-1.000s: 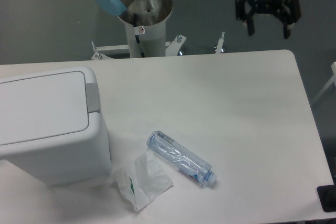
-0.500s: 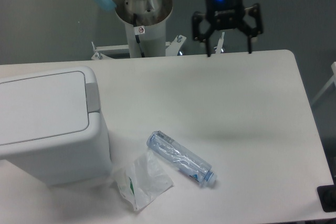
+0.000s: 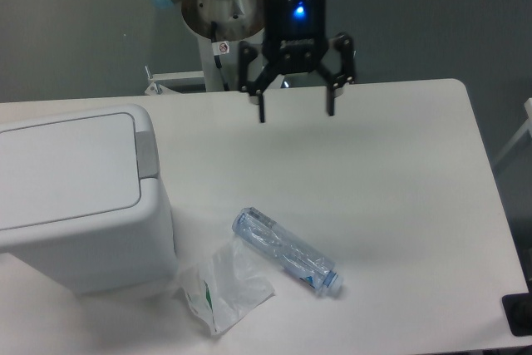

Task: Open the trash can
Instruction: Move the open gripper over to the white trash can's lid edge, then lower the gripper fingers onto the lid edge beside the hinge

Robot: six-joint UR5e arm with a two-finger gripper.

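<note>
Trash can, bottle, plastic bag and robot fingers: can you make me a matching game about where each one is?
Things:
1. trash can
2. bottle
3. plastic bag
4. gripper with its fingers

Places or states:
A. lying on its side near the middle of the table
B. open, up in the air
C. far left, lid shut
D. crumpled flat beside the bin

Pairs: 1-C, 2-A, 3-D, 4-B

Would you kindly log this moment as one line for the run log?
gripper: open, empty, above table | trash can: lid shut, untouched | bottle: lying on table | bag: beside bottle | phase: approach
</note>
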